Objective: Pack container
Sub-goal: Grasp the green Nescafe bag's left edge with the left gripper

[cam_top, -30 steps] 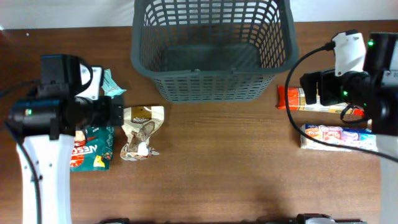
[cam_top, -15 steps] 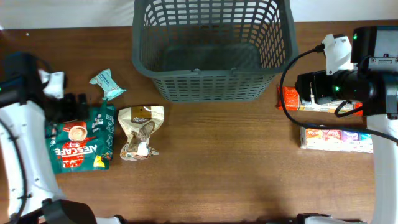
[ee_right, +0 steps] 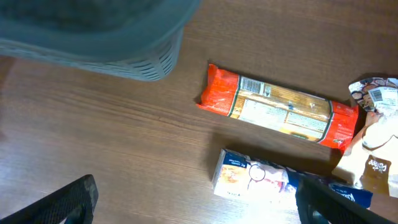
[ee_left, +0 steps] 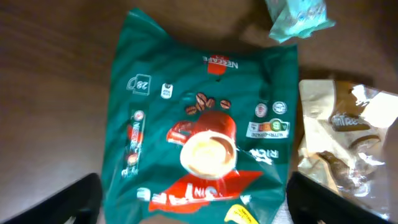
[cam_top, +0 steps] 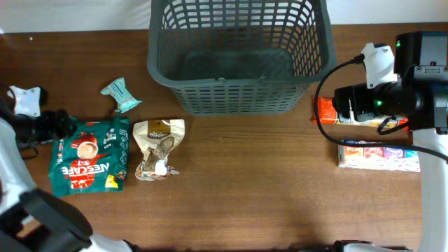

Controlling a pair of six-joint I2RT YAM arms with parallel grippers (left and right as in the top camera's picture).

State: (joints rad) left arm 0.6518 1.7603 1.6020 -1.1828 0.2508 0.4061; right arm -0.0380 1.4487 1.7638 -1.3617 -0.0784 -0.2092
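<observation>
We found the container empty at back centre of the bench. Left pincer and right pincer gaped wide, holding nothing. We judged it the reach step: next, lower onto the green coffee packet and close.

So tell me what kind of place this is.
Probably a robot test bench rather than a kitchen or shop: a wooden table holding a grey basket, a coffee bag and a pasta packet, with a robot arm at the side.
</observation>
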